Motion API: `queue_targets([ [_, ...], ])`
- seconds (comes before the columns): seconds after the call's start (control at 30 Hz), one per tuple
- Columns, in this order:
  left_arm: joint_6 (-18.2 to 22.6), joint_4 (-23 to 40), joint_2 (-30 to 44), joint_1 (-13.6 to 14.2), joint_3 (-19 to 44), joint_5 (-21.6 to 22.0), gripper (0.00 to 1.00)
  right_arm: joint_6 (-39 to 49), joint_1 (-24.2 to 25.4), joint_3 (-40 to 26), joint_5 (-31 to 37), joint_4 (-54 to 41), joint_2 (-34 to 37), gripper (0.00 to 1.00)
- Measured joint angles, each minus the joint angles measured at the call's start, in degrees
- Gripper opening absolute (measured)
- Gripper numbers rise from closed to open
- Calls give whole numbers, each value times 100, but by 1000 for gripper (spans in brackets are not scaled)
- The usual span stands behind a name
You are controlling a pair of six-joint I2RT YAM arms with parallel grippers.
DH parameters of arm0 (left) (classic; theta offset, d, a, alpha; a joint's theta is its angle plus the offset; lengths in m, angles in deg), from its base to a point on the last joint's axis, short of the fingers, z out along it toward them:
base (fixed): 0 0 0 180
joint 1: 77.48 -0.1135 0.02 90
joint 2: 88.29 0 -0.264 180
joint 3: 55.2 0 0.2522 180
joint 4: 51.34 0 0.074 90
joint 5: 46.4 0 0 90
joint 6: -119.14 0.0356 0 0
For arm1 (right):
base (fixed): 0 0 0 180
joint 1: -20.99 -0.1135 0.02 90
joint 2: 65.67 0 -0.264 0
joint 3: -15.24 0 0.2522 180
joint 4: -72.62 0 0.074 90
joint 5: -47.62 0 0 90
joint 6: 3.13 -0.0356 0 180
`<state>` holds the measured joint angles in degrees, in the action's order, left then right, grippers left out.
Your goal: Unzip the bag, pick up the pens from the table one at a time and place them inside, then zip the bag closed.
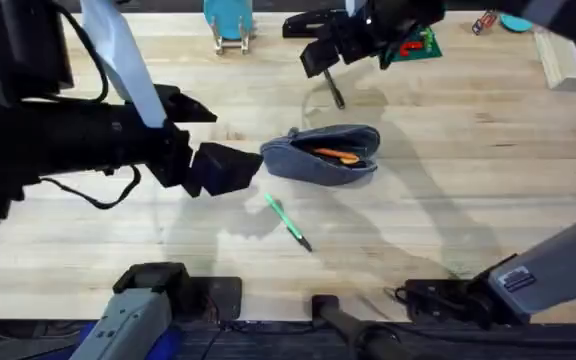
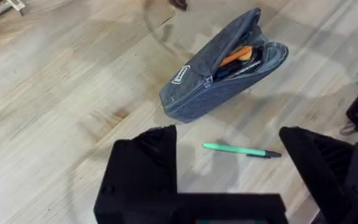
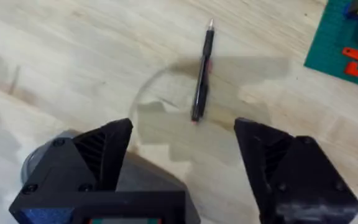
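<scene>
Bag (image 1: 323, 155) unzipped; green pen (image 1: 288, 221) and black pen (image 3: 201, 71) on table (image 1: 448, 200)

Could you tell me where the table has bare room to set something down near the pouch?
Bare table lies right of the bag, and more near the front, left of the green pen. It is crowded behind the bag, where the right gripper hovers over the black pen, and at its left beside the left gripper.

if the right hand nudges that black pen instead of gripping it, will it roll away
Probably a little. The black pen looks slim and round, lying flat on the smooth table, so a sideways nudge could roll it. It seems stiff and light, so the open right hand should lift it easily.
</scene>
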<state>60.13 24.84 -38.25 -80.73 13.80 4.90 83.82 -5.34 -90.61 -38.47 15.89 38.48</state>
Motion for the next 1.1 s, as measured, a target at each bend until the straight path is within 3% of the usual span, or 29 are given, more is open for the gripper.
queue_targets([
  [0.37,0,-2,0,0,0,0,995,-191,37,0,67,816,853,998],
  [0.97,0,0,0,0,0,0,995,-840,80,0,151,1053,1748,996],
  [1.1,0,0,0,0,0,0,995,-920,91,-27,197,986,1775,904],
])
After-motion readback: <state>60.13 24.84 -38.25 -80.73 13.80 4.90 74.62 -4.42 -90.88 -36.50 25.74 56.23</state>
